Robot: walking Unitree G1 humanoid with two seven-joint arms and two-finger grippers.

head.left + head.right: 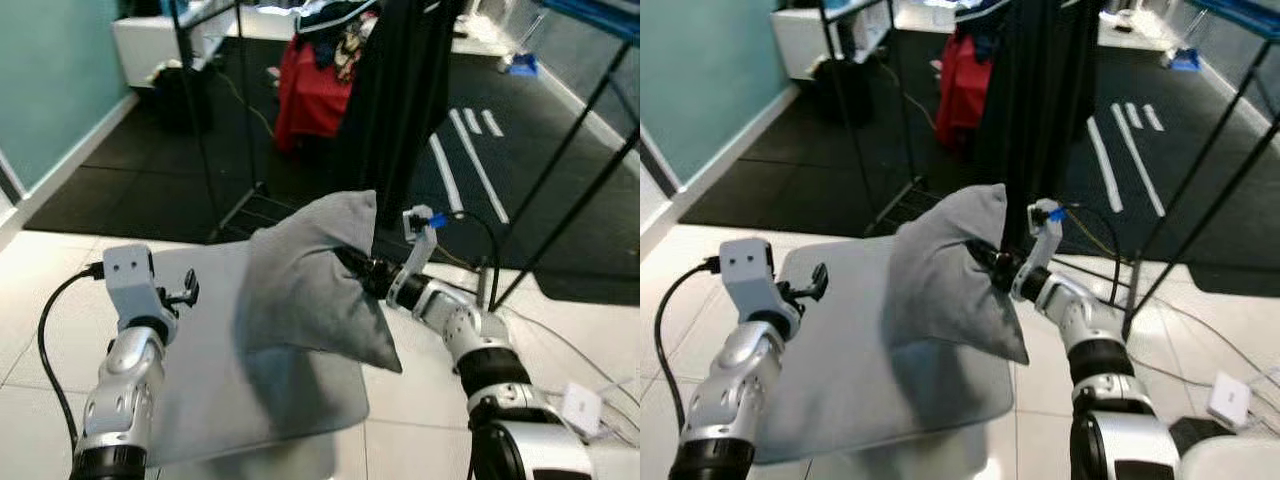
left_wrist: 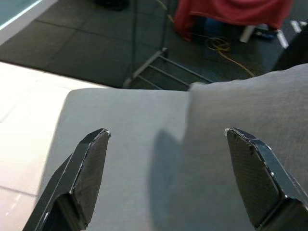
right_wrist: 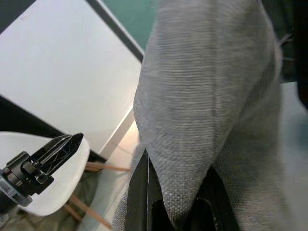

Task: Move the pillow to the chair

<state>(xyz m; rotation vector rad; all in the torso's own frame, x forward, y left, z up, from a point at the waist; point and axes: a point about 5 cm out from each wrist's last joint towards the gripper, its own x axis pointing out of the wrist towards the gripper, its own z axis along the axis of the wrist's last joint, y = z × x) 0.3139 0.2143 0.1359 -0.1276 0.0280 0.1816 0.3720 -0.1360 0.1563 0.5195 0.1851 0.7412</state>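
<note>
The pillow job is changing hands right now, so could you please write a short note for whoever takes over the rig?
Right tool: shut on the grey pillow, gripping its right edge and holding it up over the grey pad.
Left tool: open, holding nothing, poised above the pad just left of the pillow.
Chair: a white seat with wooden legs shows in the right wrist view, beyond the left tool.
Done: pillow grasped and lifted.
Left: carry it to the chair, set it on the seat, release.
</note>
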